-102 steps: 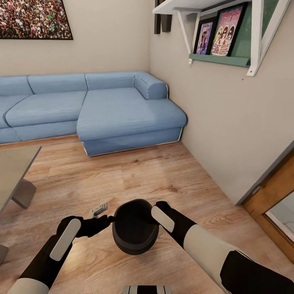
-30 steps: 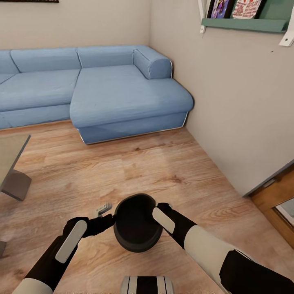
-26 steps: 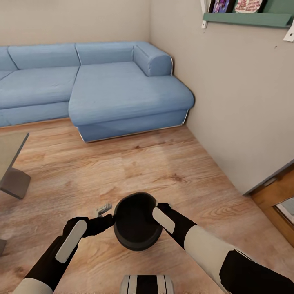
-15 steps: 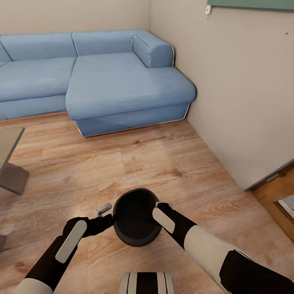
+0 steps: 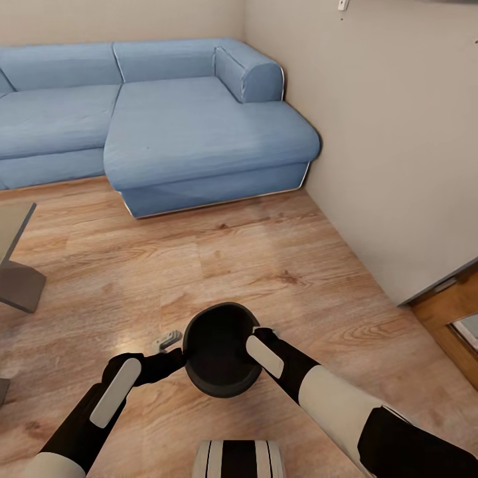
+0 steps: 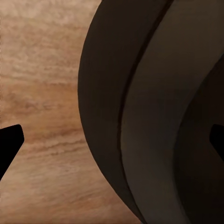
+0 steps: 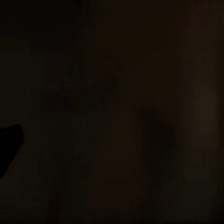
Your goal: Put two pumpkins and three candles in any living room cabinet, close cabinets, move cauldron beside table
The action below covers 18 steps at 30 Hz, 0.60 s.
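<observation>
Wood floor and blue sofa [image 5: 166, 119] are filling the upper frame; both grippers, left [image 5: 174, 356] and right [image 5: 257, 334], are at the black cauldron [image 5: 218, 350] low center. Not seeing any readable text.

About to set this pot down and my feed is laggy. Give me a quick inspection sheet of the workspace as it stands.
Surface: wood plank floor, bare ahead of the robot.
Job's things: cauldron, black, between both arms above the floor, mouth up; its wall looms close in the left wrist view. Table, grey, just a corner and an angled leg at the head view's left edge.
Clutter: nothing seen.
Grippers: left tool at the cauldron's left side, right tool at its right rim; fingers hidden, so grip cannot be judged.
Cables: nothing seen.
Surroundings: blue corner sofa ahead, beige wall to the right, wooden door frame at far right.
</observation>
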Available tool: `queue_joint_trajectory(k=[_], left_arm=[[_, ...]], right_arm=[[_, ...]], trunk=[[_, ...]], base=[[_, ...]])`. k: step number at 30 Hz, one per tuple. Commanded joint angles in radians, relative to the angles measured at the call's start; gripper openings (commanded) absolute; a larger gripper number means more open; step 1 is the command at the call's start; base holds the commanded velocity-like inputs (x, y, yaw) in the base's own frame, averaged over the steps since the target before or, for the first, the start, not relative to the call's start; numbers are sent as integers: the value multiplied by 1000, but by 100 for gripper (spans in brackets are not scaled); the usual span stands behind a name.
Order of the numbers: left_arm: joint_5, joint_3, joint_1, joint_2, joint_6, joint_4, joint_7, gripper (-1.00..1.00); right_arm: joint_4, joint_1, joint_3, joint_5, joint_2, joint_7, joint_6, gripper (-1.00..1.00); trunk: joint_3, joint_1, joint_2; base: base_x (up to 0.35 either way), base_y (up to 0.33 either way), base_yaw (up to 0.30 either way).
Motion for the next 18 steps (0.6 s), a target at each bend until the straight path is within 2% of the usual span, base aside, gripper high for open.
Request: queue_joint_trajectory(k=[1, 9, 10, 18], left_arm=[[10, -3, -1, 1, 1, -1, 10, 100], [10, -3, -1, 1, 1, -1, 10, 100], [10, -3, -1, 1, 1, -1, 10, 100], [10, -3, -1, 2, 1, -1, 9, 100]], right_arm=[[31, 0, 1, 5, 0, 49, -9, 100], [31, 0, 1, 5, 0, 49, -9, 100], [31, 0, 1, 5, 0, 49, -9, -100], [31, 0, 1, 5, 0, 49, -9, -100]], trunk=[[-1, 1, 0], [-1, 1, 0], [-1, 1, 0], [-1, 1, 0]], base=[[0, 0, 0], [0, 0, 0], [0, 0, 0], [0, 0, 0]])
